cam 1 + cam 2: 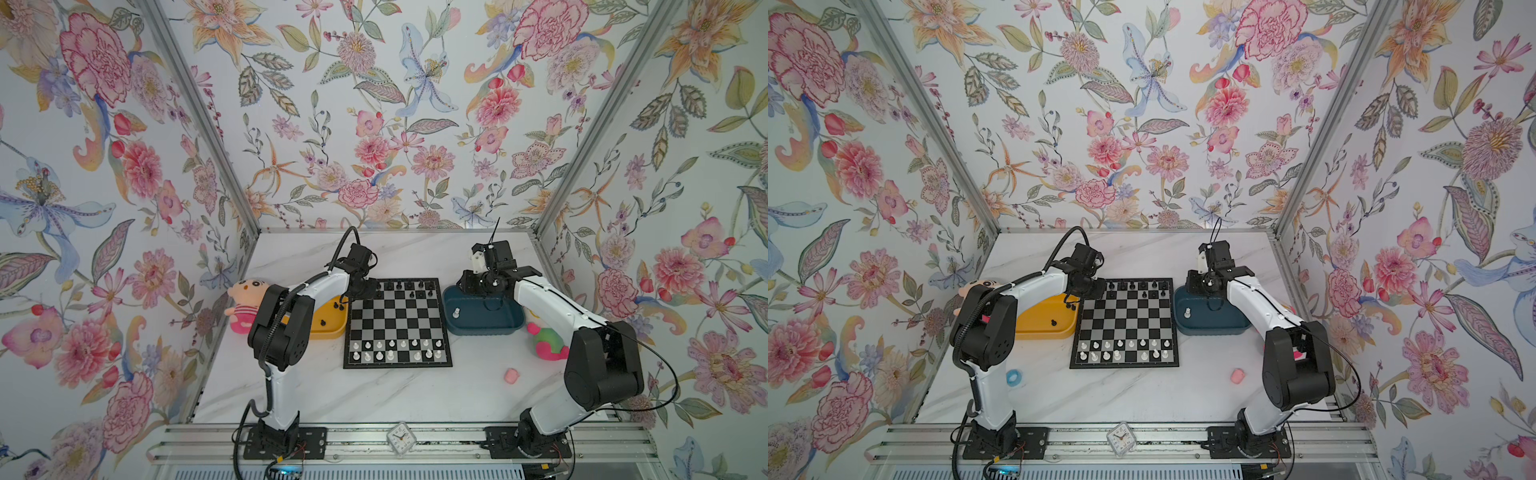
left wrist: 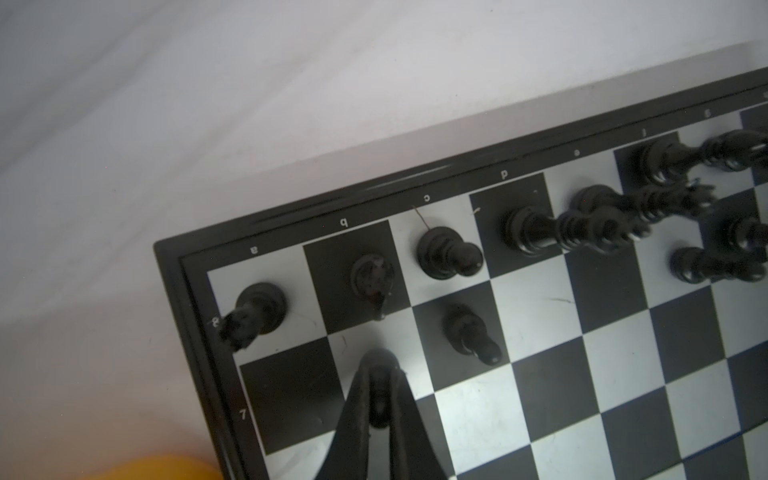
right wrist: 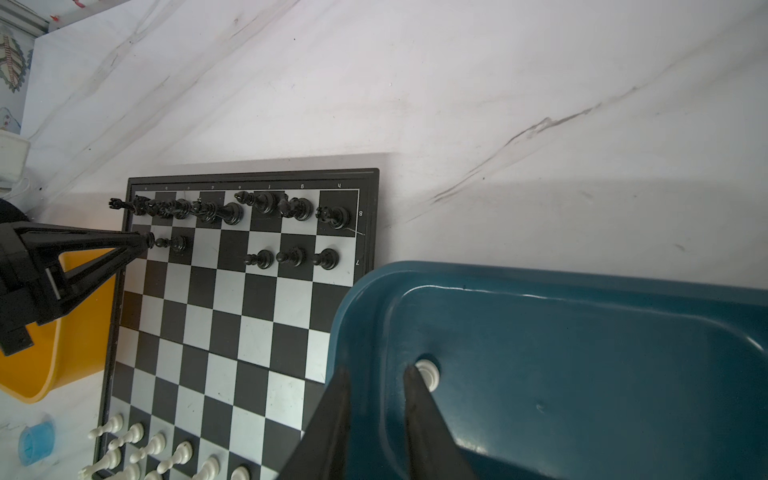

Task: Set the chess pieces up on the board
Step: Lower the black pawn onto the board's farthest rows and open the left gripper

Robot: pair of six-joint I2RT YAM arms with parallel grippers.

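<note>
In both top views the board [image 1: 398, 322] is seen centrally, black pieces [image 1: 399, 286] at 12 o'clock, white pieces [image 1: 395, 350] at 6. Left wrist view: a black pawn [image 2: 379, 408] is clamped by the left gripper [image 2: 379, 370]. Right wrist view: the right gripper [image 3: 376, 374] is held narrowly apart beside a white piece [image 3: 430, 374].

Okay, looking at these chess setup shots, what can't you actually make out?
Back-row black pieces: blurred and overlapping in the left wrist view, tiny in top views; kinds unclear.
White piece in the blue tray: half behind a right gripper finger in the right wrist view.
Left gripper, shut on a black pawn: tips hidden by its own wrist in both top views.
Plush toy: partly behind the left arm in both top views.
</note>
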